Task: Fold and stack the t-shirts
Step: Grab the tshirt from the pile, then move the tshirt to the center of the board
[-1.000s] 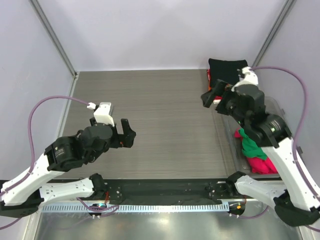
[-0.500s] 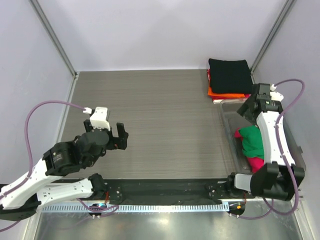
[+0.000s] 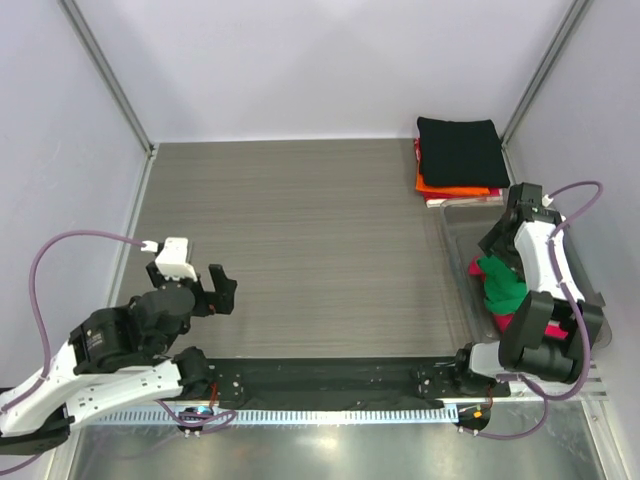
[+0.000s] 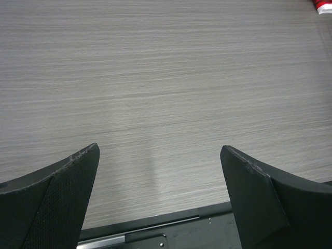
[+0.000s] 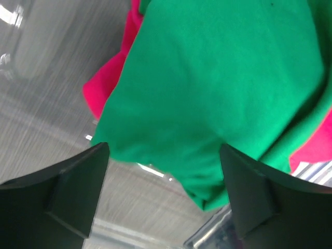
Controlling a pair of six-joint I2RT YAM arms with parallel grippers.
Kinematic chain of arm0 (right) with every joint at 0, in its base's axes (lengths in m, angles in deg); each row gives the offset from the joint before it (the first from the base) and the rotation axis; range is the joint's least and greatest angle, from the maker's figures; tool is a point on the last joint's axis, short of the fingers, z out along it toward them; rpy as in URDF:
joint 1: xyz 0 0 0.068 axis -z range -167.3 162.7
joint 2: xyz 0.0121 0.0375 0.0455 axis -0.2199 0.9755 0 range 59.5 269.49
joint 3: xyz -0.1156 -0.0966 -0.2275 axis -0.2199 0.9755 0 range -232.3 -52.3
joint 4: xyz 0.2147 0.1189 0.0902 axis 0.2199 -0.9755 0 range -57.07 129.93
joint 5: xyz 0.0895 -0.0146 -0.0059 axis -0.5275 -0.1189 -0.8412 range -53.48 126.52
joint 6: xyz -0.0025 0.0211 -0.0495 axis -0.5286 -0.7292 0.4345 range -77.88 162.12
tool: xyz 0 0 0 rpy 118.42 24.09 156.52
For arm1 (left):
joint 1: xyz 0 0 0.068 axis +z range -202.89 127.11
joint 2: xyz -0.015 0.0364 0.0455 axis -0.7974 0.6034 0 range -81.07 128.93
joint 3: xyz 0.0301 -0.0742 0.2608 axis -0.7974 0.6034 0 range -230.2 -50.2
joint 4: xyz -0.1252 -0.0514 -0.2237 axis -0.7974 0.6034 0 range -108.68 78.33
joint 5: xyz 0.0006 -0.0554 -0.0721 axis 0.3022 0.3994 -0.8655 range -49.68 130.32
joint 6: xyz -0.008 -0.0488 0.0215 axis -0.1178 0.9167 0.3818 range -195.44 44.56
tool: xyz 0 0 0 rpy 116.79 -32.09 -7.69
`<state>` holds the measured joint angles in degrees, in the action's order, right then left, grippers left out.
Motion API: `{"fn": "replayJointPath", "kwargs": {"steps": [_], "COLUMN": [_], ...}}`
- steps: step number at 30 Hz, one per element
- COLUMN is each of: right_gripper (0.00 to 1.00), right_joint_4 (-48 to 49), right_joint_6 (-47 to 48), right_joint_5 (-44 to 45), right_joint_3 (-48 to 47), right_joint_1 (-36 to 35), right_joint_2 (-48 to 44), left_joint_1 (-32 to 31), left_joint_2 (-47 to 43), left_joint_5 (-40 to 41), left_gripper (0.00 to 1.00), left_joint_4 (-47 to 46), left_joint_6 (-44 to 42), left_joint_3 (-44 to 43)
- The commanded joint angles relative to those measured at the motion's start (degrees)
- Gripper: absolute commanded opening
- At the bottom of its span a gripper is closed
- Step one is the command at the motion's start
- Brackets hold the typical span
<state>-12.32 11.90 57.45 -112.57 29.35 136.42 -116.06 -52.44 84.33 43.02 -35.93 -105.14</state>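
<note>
A folded stack stands at the back right of the table: a black t-shirt (image 3: 458, 148) on top, an orange one (image 3: 455, 189) and a red one (image 3: 417, 150) under it. A crumpled bright green t-shirt (image 3: 500, 282) lies on a magenta-pink one (image 3: 517, 322) inside the clear bin. In the right wrist view the green shirt (image 5: 218, 78) fills the frame over the pink one (image 5: 106, 83). My right gripper (image 5: 163, 150) is open just above the green shirt, over the bin (image 3: 497, 240). My left gripper (image 3: 205, 290) is open and empty over bare table at the front left (image 4: 161, 153).
The clear plastic bin (image 3: 458, 228) stands along the right edge of the table, in front of the stack. A black rail (image 3: 330, 375) runs along the near edge. Grey walls and metal posts enclose the table on three sides.
My right arm has swung from beside the stack down over the bin, wrist now pointing at the green shirt. My left arm has drawn back toward the front left.
</note>
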Motion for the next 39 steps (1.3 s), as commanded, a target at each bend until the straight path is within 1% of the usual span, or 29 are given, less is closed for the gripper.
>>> {"fn": "replayJointPath", "kwargs": {"steps": [1,3,5,7,8,9,10,11,14,16,17,18,19,20,21,22,23,24,25,27,30,31,32,33,34,35,36,37,39], "right_gripper": [0.89,0.81,0.78,0.54,0.28,0.19,0.13,0.01,0.01,0.01,0.01,0.01,0.01,0.01,0.01,0.01,0.01,0.01,0.01,0.01,0.01,0.01,0.01,0.07,0.37,0.99,1.0,1.0,1.0], "right_joint_4": [3.47,4.96,6.28,6.81,6.98,6.99,6.99,6.9,4.62,2.26,1.72,1.45,0.93,1.7,3.28,5.9,7.84,9.87,12.23,13.31,12.26,10.95,10.42,9.98,8.76,7.87,6.3,1.15,-2.93], "right_joint_6": [-1.6,-2.04,-2.21,-2.04,-2.04,-2.04,-2.13,-2.13,-3.0,-5.27,-6.16,-7.21,-9.4,-10.12,-10.99,-12.22,-12.84,-13.2,-13.81,-15.57,-15.31,-14.96,-14.52,-15.04,-15.39,-15.4,-14.61,-13.91,-11.2], "right_joint_5": [-0.71,-1.33,-2.29,-3.34,-4.05,-4.66,-5.63,-7.81,-11.43,-13.02,-13.37,-13.98,-14.77,-16.95,-18.97,-24.21,-27.49,-30.22,-30.94,-30.34,-23.14,-21.99,-19.29,-17.61,-16.72,-16.36,-17.58,-18.02,-15.23], "right_joint_3": [0.15,1.72,2.96,4.28,4.46,4.63,4.55,4.29,0.43,-5.89,-8.78,-15.25,-18.97,-22.75,-29.92,-33.65,-37.69,-44.86,-48.07,-53.0,-50.57,-48.82,-44.45,-41.54,-38.46,-35.73,-31.09,-29.57,-25.35], "right_joint_1": [1.11,1.11,1.11,1.11,1.11,1.11,1.11,1.11,-0.29,-3.44,-8.51,-11.43,-14.5,-21.58,-24.96,-28.82,-34.52,-37.71,-39.83,-41.6,-41.52,-41.52,-41.52,-41.43,-40.82,-40.38,-39.59,-37.76,-36.95], "right_joint_2": [2.17,2.18,2.09,1.83,1.13,0.43,-0.36,-1.16,-4.5,-7.22,-8.01,-8.37,-8.72,-8.29,-8.02,-6.37,-5.39,-4.34,-3.2,-2.92,-3.54,-3.45,-3.27,-3.1,-2.75,-2.05,1.0,2.69,4.2], "left_joint_1": [0.25,0.16,0.16,0.25,0.25,0.25,0.25,0.25,0.25,0.16,0.25,0.25,0.25,0.25,0.25,0.25,0.25,0.25,0.25,0.25,0.25,0.25,0.25,0.25,0.25,0.25,0.25,0.25,0.25], "left_joint_2": [-1.72,-2.52,-3.22,-3.57,-3.75,-3.66,-3.57,-3.57,-3.14,-2.43,-2.08,-1.56,-1.38,-1.03,-0.94,-0.68,-0.59,-0.67,-0.93,-1.46,-2.87,-3.22,-3.92,-4.19,-4.62,-4.89,-5.5,-5.68,-5.86], "left_joint_5": [2.57,3.1,3.27,3.54,3.8,4.06,4.15,4.16,4.16,4.16,4.16,4.24,4.42,4.59,4.68,4.94,5.29,5.47,5.73,6.26,6.7,6.88,7.23,7.41,7.58,7.84,8.28,8.46,9.51], "left_gripper": [1.0,1.0,1.0,1.0,1.0,0.99,1.0,1.0,1.0,1.0,1.0,1.0,1.0,1.0,1.0,1.0,1.0,1.0,1.0,1.0,1.0,1.0,1.0,1.0,1.0,1.0,1.0,1.0,1.0], "left_joint_4": [-1.49,-1.22,-1.31,-1.49,-1.57,-1.57,-1.57,-1.57,-1.75,-1.75,-1.75,-1.75,-1.66,-1.66,-1.49,-1.23,-1.14,-0.96,-0.52,-0.35,-0.08,0.18,0.36,0.62,1.06,1.32,2.11,2.81,6.31], "left_joint_6": [1.63,1.89,2.06,2.15,2.15,2.15,2.07,2.15,2.15,2.15,2.07,2.07,2.07,1.98,2.15,2.24,2.5,2.68,2.86,3.47,4.08,4.26,4.44,5.05,5.32,5.67,6.63,7.51,11.18], "left_joint_3": [0.71,0.88,1.23,1.67,1.76,1.85,1.85,1.94,2.12,2.2,2.2,2.2,2.2,2.12,2.03,2.03,2.03,1.94,1.85,1.94,1.85,1.85,1.76,1.76,1.68,1.59,1.24,0.89,-1.22]}}
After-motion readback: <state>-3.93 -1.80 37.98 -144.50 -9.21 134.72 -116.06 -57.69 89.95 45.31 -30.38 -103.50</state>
